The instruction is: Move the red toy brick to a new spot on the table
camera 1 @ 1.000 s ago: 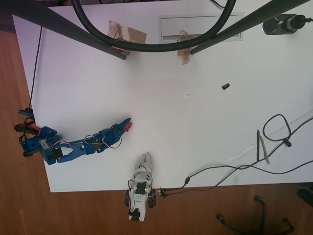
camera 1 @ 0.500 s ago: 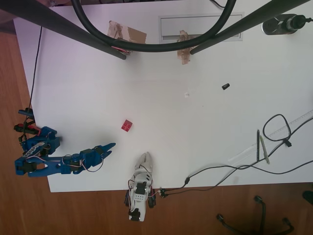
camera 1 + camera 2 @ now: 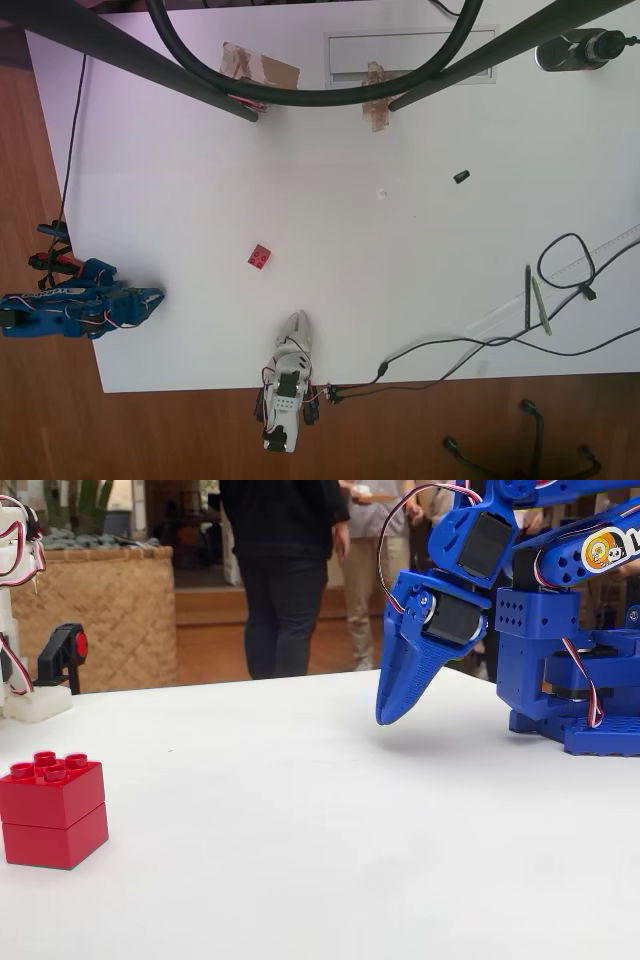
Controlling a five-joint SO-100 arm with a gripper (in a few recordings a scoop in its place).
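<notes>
Small bright red plastic toy brick, square, round studs on top, sits alone on the smooth white rectangular counter, left of centre in the overhead view. In the fixed view it reads as two stacked layers with glossy faces. The blue plastic tool hangs nose-down just above the counter, pointed fingers pressed together, holding nothing; overhead it lies folded at the counter's left edge, well apart from the brick. A tiny black object lies on the counter's right half.
</notes>
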